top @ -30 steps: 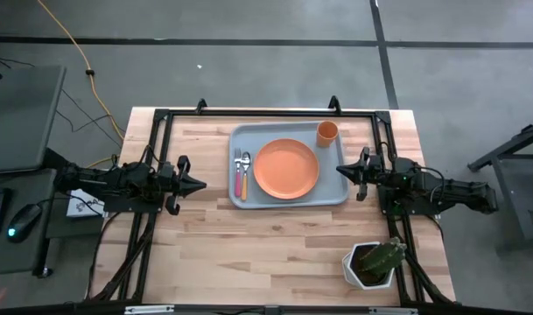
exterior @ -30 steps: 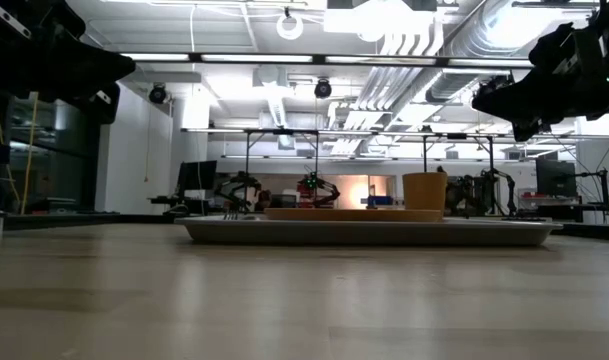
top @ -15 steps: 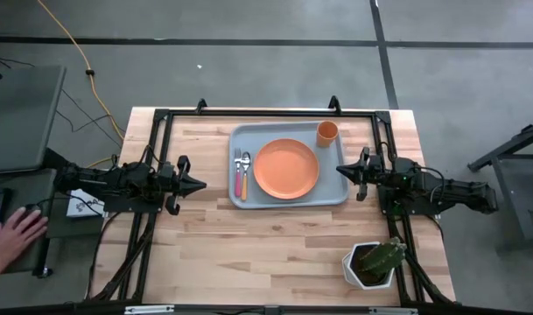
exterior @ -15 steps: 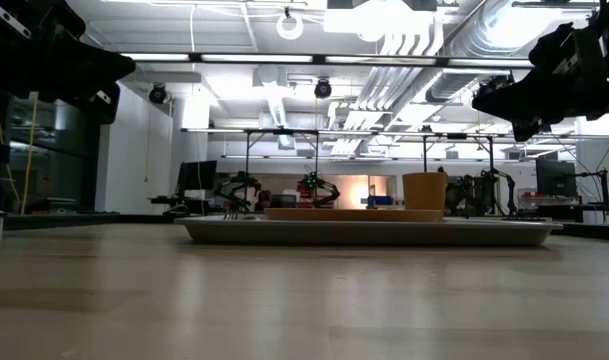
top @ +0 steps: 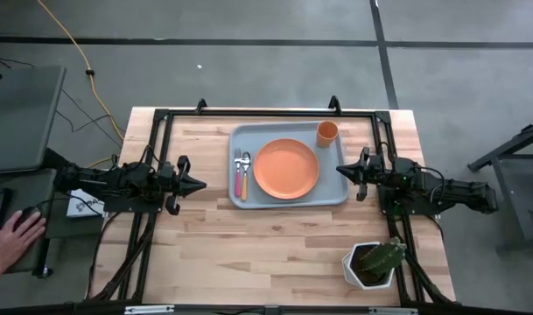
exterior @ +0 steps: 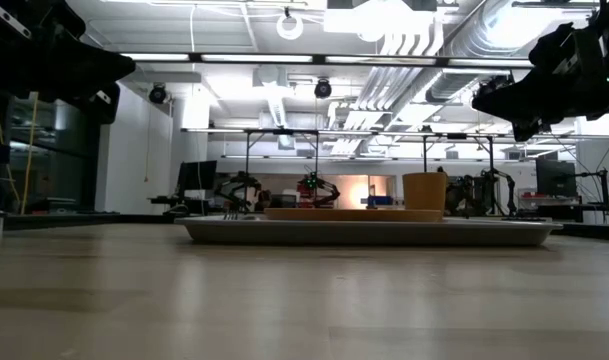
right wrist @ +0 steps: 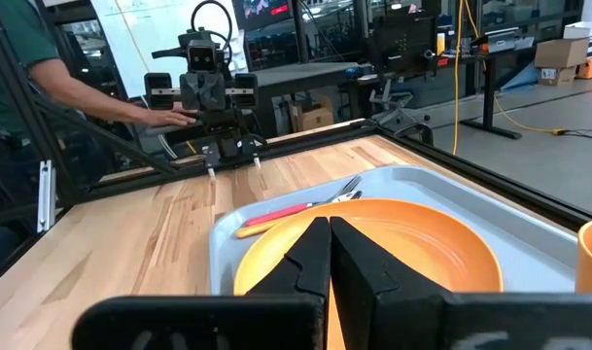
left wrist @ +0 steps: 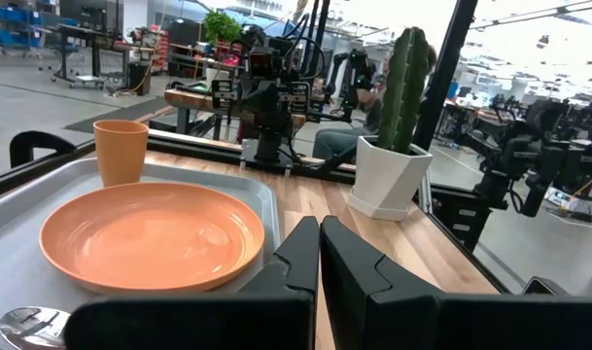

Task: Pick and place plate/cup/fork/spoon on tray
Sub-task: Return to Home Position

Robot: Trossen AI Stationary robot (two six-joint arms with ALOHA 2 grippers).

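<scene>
The pale blue-grey tray (top: 240, 198) lies at the table's far middle. On it rest the orange plate (top: 286, 169) in the middle, the orange cup (top: 326, 133) upright at the far right corner, and the pink-handled fork (top: 240, 178) and yellow-handled spoon (top: 246, 176) side by side at the left end. My left gripper (top: 201, 185) is shut and empty, left of the tray and above the table. My right gripper (top: 340, 169) is shut and empty at the tray's right end. The plate (left wrist: 152, 236) and cup (left wrist: 120, 152) also show in the left wrist view.
A white faceted pot with a green cactus (top: 372, 262) stands at the table's near right corner. A black frame (top: 266, 112) runs along the far edge. A person's hand (top: 10, 236) rests on a mouse on the desk left of the table.
Both arms have kept still. The person's hand at the left desk has come up from the picture's lower left corner to the mouse.
</scene>
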